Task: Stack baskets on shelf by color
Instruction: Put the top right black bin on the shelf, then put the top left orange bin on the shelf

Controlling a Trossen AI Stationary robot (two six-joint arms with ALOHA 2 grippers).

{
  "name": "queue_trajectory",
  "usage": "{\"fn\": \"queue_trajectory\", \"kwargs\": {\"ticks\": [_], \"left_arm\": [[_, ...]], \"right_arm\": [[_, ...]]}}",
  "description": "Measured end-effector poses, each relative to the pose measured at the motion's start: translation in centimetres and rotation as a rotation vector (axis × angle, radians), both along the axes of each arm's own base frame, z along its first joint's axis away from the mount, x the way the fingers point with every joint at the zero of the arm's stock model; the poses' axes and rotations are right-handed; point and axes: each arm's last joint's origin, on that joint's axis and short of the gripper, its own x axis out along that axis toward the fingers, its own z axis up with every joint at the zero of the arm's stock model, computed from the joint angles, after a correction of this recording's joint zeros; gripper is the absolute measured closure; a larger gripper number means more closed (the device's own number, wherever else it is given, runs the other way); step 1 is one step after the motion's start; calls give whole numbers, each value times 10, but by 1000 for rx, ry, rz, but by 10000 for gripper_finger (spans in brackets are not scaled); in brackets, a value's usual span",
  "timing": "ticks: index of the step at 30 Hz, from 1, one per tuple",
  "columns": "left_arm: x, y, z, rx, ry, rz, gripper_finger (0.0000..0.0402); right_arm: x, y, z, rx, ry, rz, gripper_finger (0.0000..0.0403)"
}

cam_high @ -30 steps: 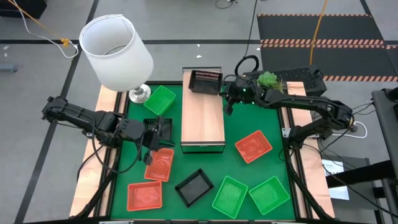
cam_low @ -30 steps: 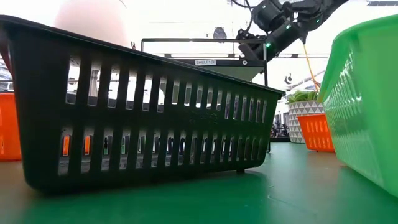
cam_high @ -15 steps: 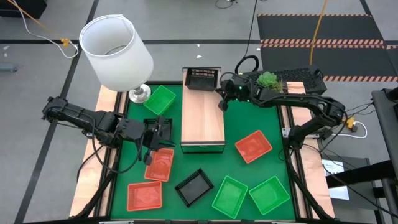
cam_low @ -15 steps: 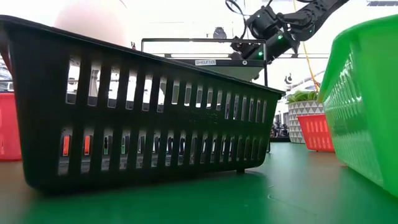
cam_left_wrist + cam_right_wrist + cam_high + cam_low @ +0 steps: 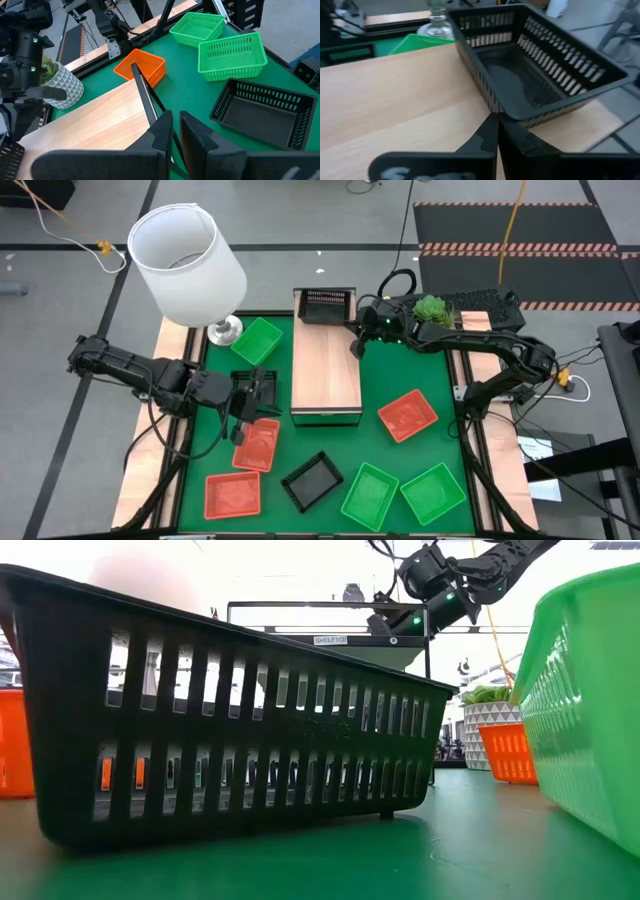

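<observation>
A black basket (image 5: 327, 306) stands on the far end of the light-wood shelf (image 5: 326, 375). My right gripper (image 5: 358, 343) is shut, with its tips at that basket's near right corner. My left gripper (image 5: 266, 392) hovers beside the shelf's left side near its front corner. Its fingers (image 5: 165, 125) stand a narrow gap apart with nothing between them. On the green mat lie orange baskets (image 5: 257, 445) (image 5: 232, 493) (image 5: 408, 415), green baskets (image 5: 258, 340) (image 5: 370, 493) (image 5: 433, 492) and two more black baskets (image 5: 312, 480). My right gripper has its shut fingertips (image 5: 490, 131) against the black basket's near right corner (image 5: 496, 111), low on its rim. The fingers come slanting down from the table's right side. The basket rests flat on the shelf board.
A white lamp (image 5: 188, 265) stands at the far left corner, its shade overhanging the mat. A potted plant (image 5: 432, 308) sits at the far right behind my right arm. The shelf's middle and near end are bare wood.
My right gripper has moved a little toward the table's left and far edges. The black basket has slid slightly toward the shelf's far end and turned from a slight tilt to lie square with the shelf.
</observation>
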Motion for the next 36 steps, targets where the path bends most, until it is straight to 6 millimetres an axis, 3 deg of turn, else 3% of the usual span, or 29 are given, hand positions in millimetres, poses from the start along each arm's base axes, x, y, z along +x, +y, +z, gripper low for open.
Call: {"fn": "queue_trajectory", "kwargs": {"ticks": [19, 29, 36], "left_arm": [[3, 10, 0, -35, 7, 67, 364], [-5, 11, -14, -145, 168, 160, 364], [-16, -9, -65, -291, 348, 228, 364]], "right_arm": [[-1, 2, 4, -30, 4, -38, 403], [-28, 52, 35, 35, 55, 126, 403], [-44, 93, 56, -31, 58, 283, 403]]}}
